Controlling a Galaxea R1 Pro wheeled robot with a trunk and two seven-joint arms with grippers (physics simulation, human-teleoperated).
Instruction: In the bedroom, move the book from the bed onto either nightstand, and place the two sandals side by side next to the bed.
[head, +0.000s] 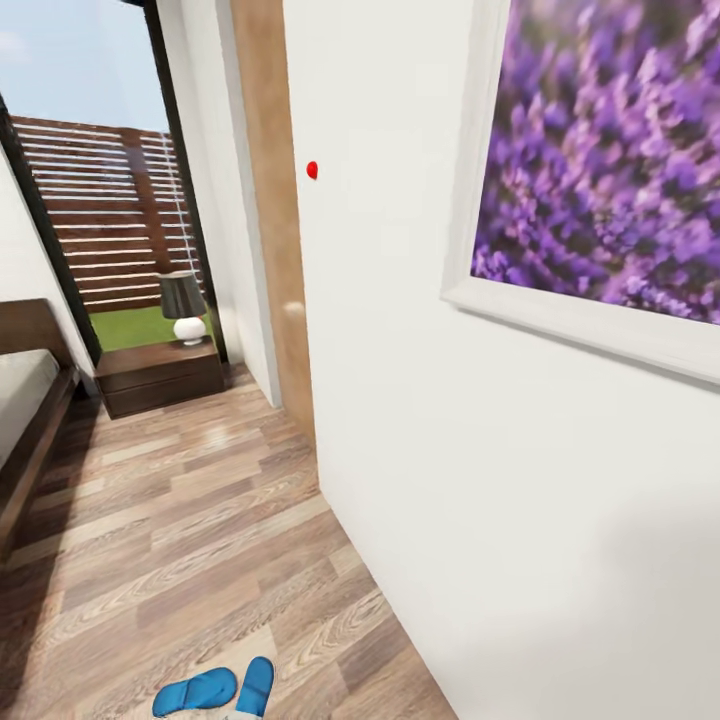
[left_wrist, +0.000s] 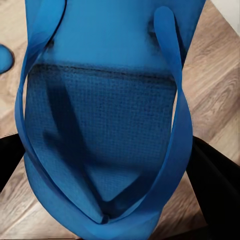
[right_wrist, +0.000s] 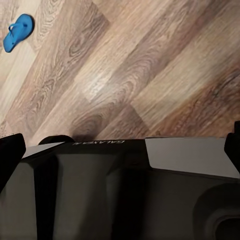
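Note:
A bright blue sandal (left_wrist: 107, 120) sits very close in the left wrist view, between the black fingers (left_wrist: 215, 182) of my left gripper (left_wrist: 112, 170), which is shut on it above the wood floor. A second sandal (right_wrist: 17, 32) lies flat on the planks in the right wrist view. Both sandals (head: 195, 692) (head: 255, 685) appear at the bottom of the head view. My right gripper (right_wrist: 120, 150) is open over the robot's dark base. The bed (head: 30, 455) is at the left edge. The nightstand (head: 160, 375) stands at the back. The book is out of view.
A white wall (head: 450, 480) with a framed lavender picture (head: 610, 160) stands close on the right. A lamp (head: 183, 305) stands on the nightstand, in front of a tall window. A strip of plank floor (head: 190, 520) runs between the bed and the wall.

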